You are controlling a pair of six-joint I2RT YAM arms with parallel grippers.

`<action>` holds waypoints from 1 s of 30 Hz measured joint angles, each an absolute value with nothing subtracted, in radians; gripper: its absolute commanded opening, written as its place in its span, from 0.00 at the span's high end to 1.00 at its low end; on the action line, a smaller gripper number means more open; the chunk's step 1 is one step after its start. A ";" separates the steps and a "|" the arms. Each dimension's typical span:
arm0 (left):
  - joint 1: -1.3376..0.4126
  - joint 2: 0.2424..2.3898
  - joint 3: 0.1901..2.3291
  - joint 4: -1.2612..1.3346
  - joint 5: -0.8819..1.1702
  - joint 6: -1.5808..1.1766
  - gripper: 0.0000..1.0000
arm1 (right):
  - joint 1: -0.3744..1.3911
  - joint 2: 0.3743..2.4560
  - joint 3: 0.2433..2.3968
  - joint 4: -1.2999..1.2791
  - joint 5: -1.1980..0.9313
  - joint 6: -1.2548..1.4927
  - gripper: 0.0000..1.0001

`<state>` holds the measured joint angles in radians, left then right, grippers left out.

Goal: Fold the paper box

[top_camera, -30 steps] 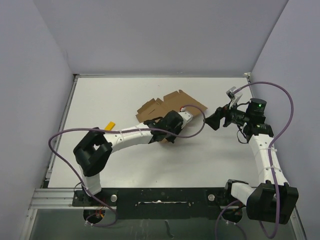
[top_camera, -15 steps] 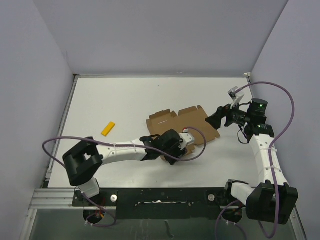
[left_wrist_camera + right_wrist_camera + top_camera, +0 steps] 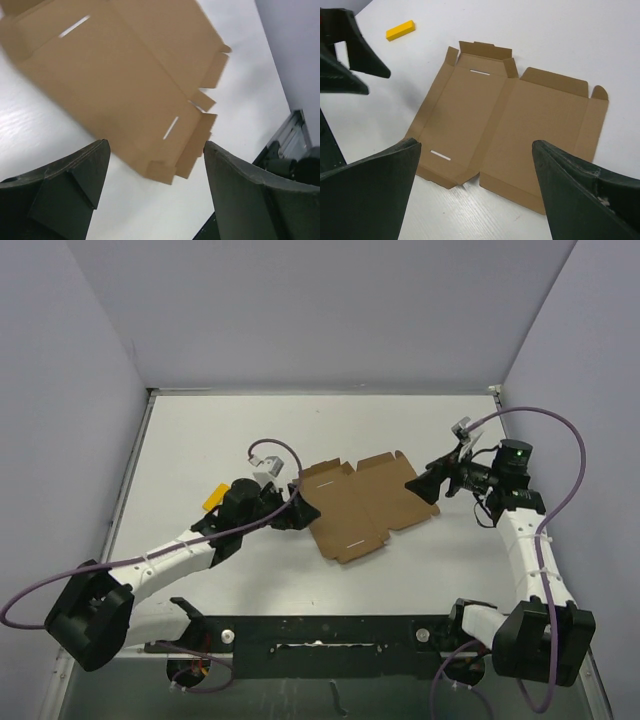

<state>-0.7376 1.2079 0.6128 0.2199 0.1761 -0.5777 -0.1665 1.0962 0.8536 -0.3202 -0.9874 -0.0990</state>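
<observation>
Status: paper box (image 3: 365, 502) is laid out flat and unfolded at mid tabletop (image 3: 230, 430), between the two tools. No flap is raised, so folding is judged not yet started.

left tool (image 3: 303, 512): jaws spread well apart, nothing held. It is positioned just beside the box's left corner; it is not in contact with the cardboard.
right tool (image 3: 422, 485): jaws fully wide, nothing held, hovering near the box's right corner and aimed at it.

Notes for the first fold:
- The slotted panel (image 3: 462, 117) should be pinned close to the centre crease (image 3: 495, 125) by one tool, so the box is not shoved across the smooth tabletop.
- The plain panel (image 3: 540, 125) is best taken by its outer edge flap (image 3: 592, 130). The cardboard lies flush, so one jaw has to be slid under it; a low, shallow approach is advised.
- The lift should be driven square to the crease. A diagonal pull is likely to give a skewed fold.
- The corner tabs (image 3: 601, 92) look easily crushed and are better not clamped.
- The yellow block (image 3: 400, 30) is well apart on the left; no interference is expected.
</observation>
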 measured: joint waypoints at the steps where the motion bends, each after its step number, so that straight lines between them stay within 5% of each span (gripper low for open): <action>1: -0.686 1.209 0.579 0.235 0.192 -0.636 0.26 | -0.162 1.101 0.851 -0.321 -1.002 -0.103 0.02; 21: -0.603 1.417 0.512 0.201 0.079 -0.994 0.27 | 0.073 1.462 0.949 -0.521 -0.875 -0.337 0.48; 30: -0.603 1.520 0.569 0.253 0.044 -1.031 0.36 | 0.108 1.552 0.979 -0.555 -0.821 -0.352 0.60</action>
